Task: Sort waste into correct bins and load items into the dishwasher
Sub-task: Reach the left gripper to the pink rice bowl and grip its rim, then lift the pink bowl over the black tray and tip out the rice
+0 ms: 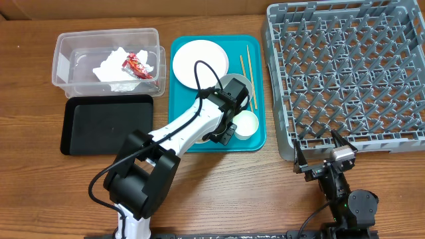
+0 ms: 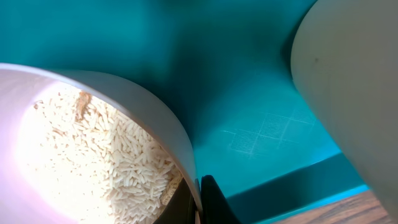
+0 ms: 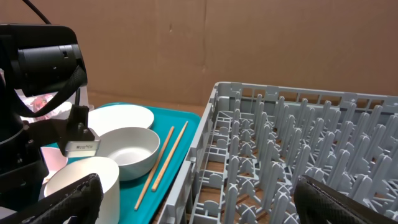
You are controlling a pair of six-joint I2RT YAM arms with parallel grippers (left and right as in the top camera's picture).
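Note:
My left gripper (image 2: 199,186) is shut on the rim of a pale dish (image 2: 155,118) holding white rice (image 2: 112,162), low over the teal tray; from overhead, my arm hides the dish and the gripper (image 1: 224,133) sits beside the small white cup (image 1: 247,124). A white plate (image 1: 199,61), a pale bowl (image 1: 240,82) and two chopsticks (image 1: 247,73) lie on the tray. The napkin (image 1: 109,66) and red wrapper (image 1: 137,65) are in the clear tub (image 1: 66,46). My right gripper (image 1: 323,154) is open and empty by the grey rack's (image 1: 345,66) front-left corner.
The black tray (image 1: 106,123) lies in front of the clear tub, left of the teal tray (image 1: 232,50). In the right wrist view the cup (image 3: 84,180), bowl (image 3: 127,149) and chopsticks (image 3: 165,155) are left of the rack wall (image 3: 205,143).

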